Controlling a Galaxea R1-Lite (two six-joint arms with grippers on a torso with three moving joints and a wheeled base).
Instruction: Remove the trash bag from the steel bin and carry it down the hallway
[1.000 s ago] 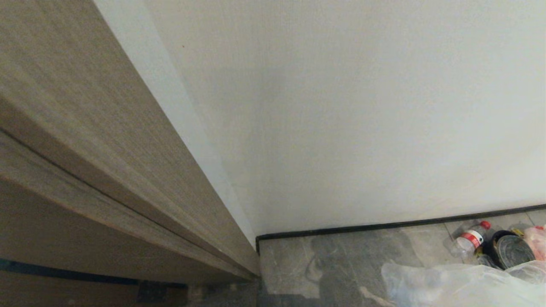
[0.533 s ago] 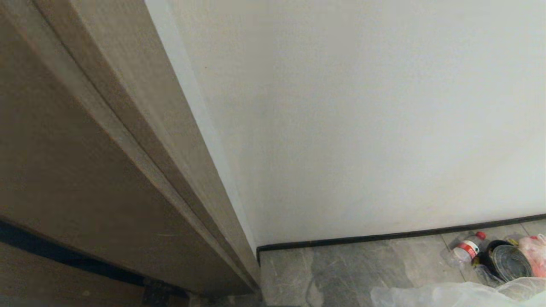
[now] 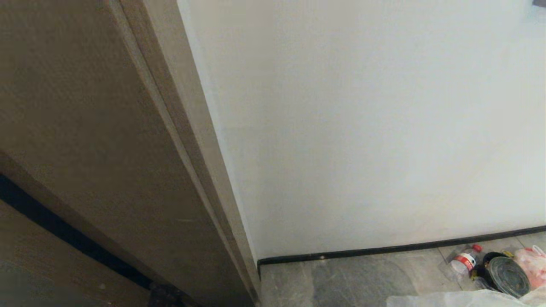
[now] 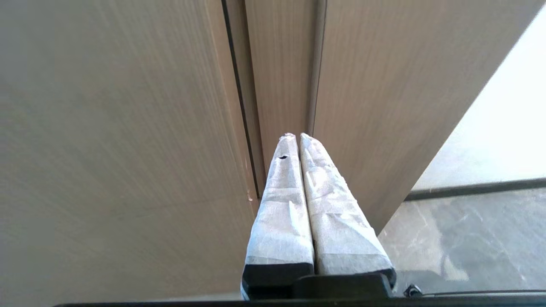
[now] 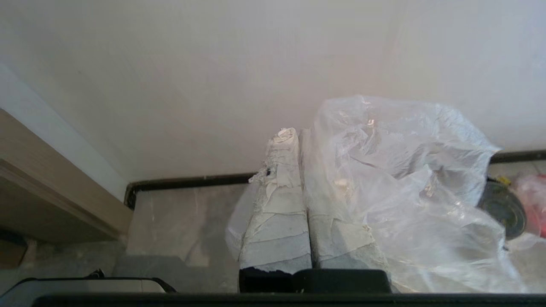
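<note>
The trash bag (image 5: pixel 409 183), thin clear crinkled plastic, hangs from my right gripper (image 5: pixel 294 132), which is shut on it. The film drapes over one taped finger and spills out beside the other. In the head view only the bag's top edge (image 3: pixel 460 299) shows, at the bottom right. The steel bin (image 3: pixel 505 276), round with a black rim and dark inside, sits on the hallway tiles (image 3: pixel 367 277) by the white wall, and shows again behind the bag (image 5: pixel 505 209). My left gripper (image 4: pixel 297 136) is shut and empty, close in front of a wooden door (image 4: pixel 128 128).
A clear bottle with a red cap (image 3: pixel 465 261) lies left of the bin and a pink-white bag (image 3: pixel 531 264) right of it. The wooden door and frame (image 3: pixel 106 149) fill the left. A black baseboard (image 3: pixel 384 249) runs along the wall.
The whole head view has shifted as the camera tilted up: floor, bin and bottle sit lower in the picture and less of the bag shows. Things themselves have not visibly moved.
</note>
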